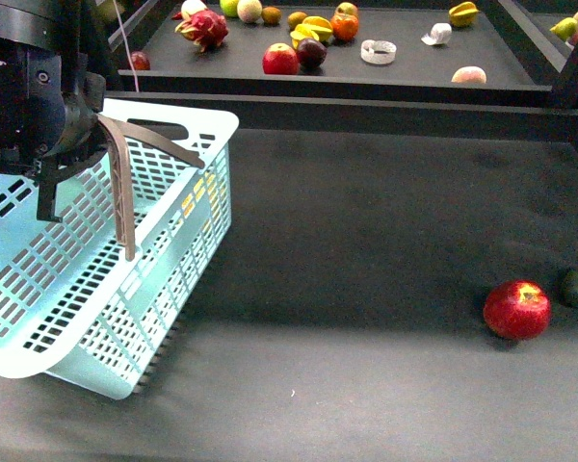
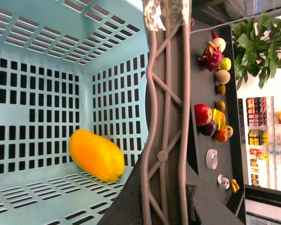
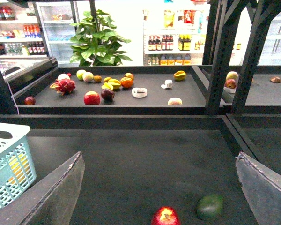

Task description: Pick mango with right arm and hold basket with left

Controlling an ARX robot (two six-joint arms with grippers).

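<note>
Tilting off the table, the basket (image 1: 125,289) hangs from its handle (image 1: 125,192), which the left gripper (image 1: 72,144) clamps. The mango (image 2: 96,155) lies inside on the basket floor, long axis slanting toward a corner, near the left arm. The right gripper (image 3: 159,187) is spread wide, empty, back from the apple (image 3: 165,216). In the front view the mango shows through the slots of the basket wall.

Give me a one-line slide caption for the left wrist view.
Mango lying inside the light blue basket, its grey handle running alongside.
</note>
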